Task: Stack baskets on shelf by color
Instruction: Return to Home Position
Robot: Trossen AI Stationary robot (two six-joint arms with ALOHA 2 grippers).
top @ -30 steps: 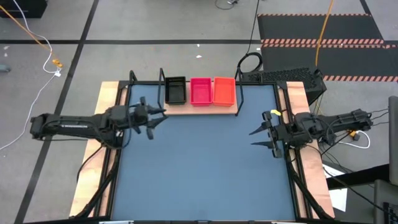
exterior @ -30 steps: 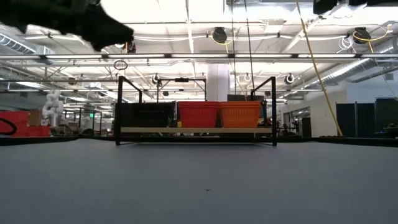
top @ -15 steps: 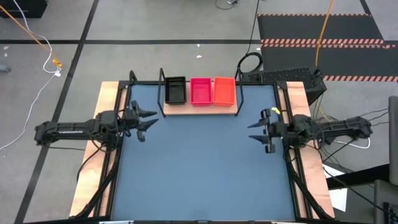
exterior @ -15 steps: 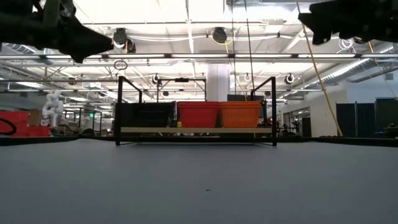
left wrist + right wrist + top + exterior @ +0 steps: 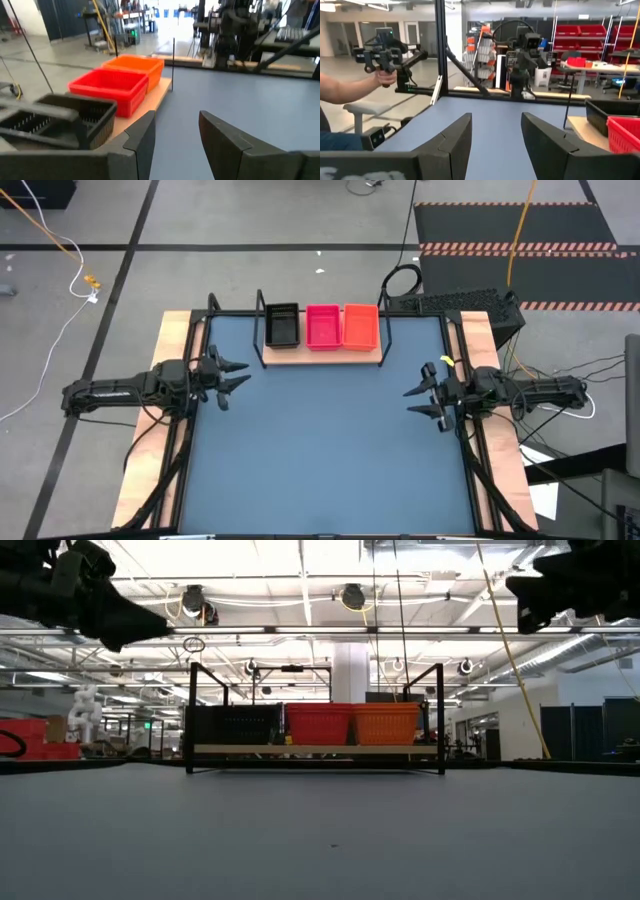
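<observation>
The shelf [image 5: 320, 352] stands at the table's far edge. On its wooden plank rest the black baskets [image 5: 282, 325], the pinkish-red baskets [image 5: 322, 326] and the orange baskets [image 5: 361, 326], side by side, also seen as black baskets [image 5: 235, 725], pinkish-red baskets [image 5: 320, 724] and orange baskets [image 5: 387, 724]. My left gripper [image 5: 236, 380] hovers open near the table's left edge, short of the shelf's left end. My right gripper [image 5: 411, 401] hovers open near the right edge. Both are well above the tabletop: left gripper [image 5: 130, 625], right gripper [image 5: 530, 595]. Both fingertip gaps are empty: left gripper [image 5: 176, 120], right gripper [image 5: 496, 117].
The blue tabletop [image 5: 325, 450] lies bare between the arms and in front of the shelf. A person's forearm [image 5: 350, 90] shows beyond the table in the right wrist view. A black box stands past the table's far right corner.
My left gripper has drawn back from the shelf's left end toward the table's left edge and come lower. My right gripper has also come lower and shifted slightly toward the right edge. The baskets and shelf have stayed put.
</observation>
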